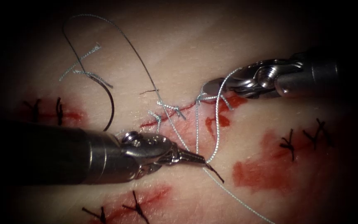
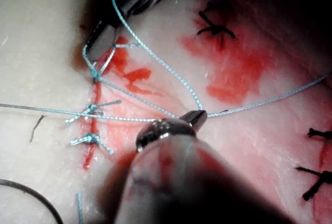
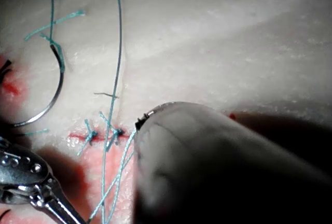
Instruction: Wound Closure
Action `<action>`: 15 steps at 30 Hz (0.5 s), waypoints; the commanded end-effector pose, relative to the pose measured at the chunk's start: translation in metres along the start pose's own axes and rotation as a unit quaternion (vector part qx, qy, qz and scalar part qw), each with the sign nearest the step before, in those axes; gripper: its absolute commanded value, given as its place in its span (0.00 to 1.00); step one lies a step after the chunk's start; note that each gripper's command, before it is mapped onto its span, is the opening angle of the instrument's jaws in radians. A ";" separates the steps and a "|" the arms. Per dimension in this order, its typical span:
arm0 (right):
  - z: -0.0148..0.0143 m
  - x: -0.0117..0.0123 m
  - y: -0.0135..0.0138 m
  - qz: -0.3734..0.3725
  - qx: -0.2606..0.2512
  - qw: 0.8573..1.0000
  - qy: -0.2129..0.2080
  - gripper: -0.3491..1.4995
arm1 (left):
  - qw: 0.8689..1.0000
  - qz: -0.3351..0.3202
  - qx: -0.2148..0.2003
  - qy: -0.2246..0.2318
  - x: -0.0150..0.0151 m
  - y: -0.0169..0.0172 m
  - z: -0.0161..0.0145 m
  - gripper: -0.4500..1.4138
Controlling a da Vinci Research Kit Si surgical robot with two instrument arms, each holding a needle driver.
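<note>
Needle [image 1: 109,105] lying free on the tissue [image 1: 212,45], left of the cut [image 1: 175,113] and toward the far side, curve bowed rightward, held by neither tool and not in the tissue. Thread [image 1: 146,68] arching from its far end over the tissue, down across the cut past two knotted stitches [image 1: 162,108] with short cut ends. Left tool [image 1: 195,157] on the near side of the cut, jaws clamped together on the thread at their tip. From there, a strand looping up to the right tool [image 1: 214,85] at the far right end of the cut, thread draped over its body; cannot tell how its jaws stand. Another strand trailing off near and right. Red fluid [image 1: 266,166] staining the tissue right of the cut. Dark older stitches [image 1: 289,143] scattered left, right and near.
</note>
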 end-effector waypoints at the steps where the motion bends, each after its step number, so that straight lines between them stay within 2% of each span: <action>1: 0.0011 0.0004 0.0000 0.000 0.000 1.000 0.002 0.00 | 1.000 -0.005 -0.010 -0.003 -0.0004 0.0003 0.0011 0.00; 4: 0.0015 0.0007 0.0002 -0.033 0.003 0.999 -0.002 0.00 | 0.998 -0.021 -0.049 -0.018 -0.0015 0.0026 0.0034 0.00; 6: 0.0016 0.0008 0.0003 -0.051 0.005 0.999 -0.004 0.00 | 0.998 -0.020 -0.058 -0.021 -0.0017 0.0030 0.0038 0.00; 9: 0.0020 0.0011 0.0004 -0.138 0.014 0.990 -0.010 0.00 | 0.996 -0.025 -0.081 -0.034 -0.0020 0.0042 0.0048 0.00; 10: 0.0023 0.0012 0.0004 -0.233 0.016 0.972 -0.012 0.00 | 0.995 -0.027 -0.087 -0.036 -0.0021 0.0046 0.0051 0.00; 11: 0.0024 0.0012 0.0004 -0.273 0.018 0.962 -0.013 0.00 | 0.995 -0.027 -0.088 -0.038 -0.0021 0.0048 0.0052 0.00; 12: 0.0024 0.0012 0.0004 -0.273 0.018 0.962 -0.013 0.00 | 0.995 -0.027 -0.088 -0.038 -0.0021 0.0048 0.0052 0.00; 13: 0.0028 0.0012 0.0003 -0.361 0.026 0.932 -0.016 0.00 | 0.994 -0.027 -0.095 -0.038 -0.0021 0.0050 0.0053 0.00; 14: 0.0028 0.0012 0.0003 -0.361 0.026 0.932 -0.016 0.00 | 0.994 -0.027 -0.095 -0.038 -0.0021 0.0050 0.0053 0.00; 15: 0.0030 0.0012 0.0002 -0.391 0.027 0.920 -0.016 0.00 | 0.994 -0.032 -0.099 -0.039 -0.0022 0.0052 0.0054 0.00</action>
